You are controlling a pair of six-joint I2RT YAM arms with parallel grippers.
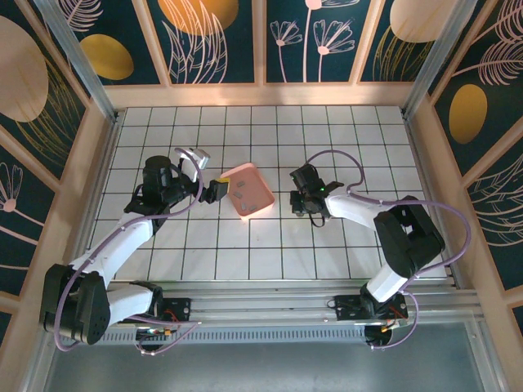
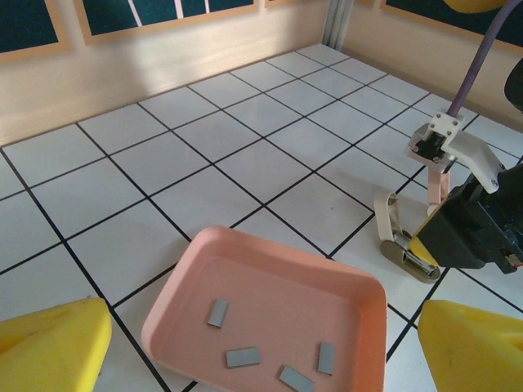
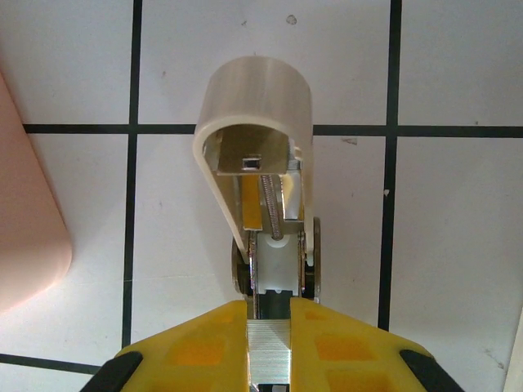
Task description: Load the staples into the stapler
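Stapler (image 3: 260, 196), small, beige-and-metal, lid swung open, on white tile (image 3: 73, 65) beside pink rounded tray (image 2: 245, 245); my right gripper (image 3: 270, 327) holds a staple strip at the exposed channel. Left gripper (image 1: 216, 190) gapes empty near dark-grey staple strips (image 2: 243, 357) lying in that tray, presumably to pick one.

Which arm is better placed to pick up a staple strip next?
Left: the left claw, open, hovers at the tray with the staples; the right claw is shut on a staple strip at the stapler.
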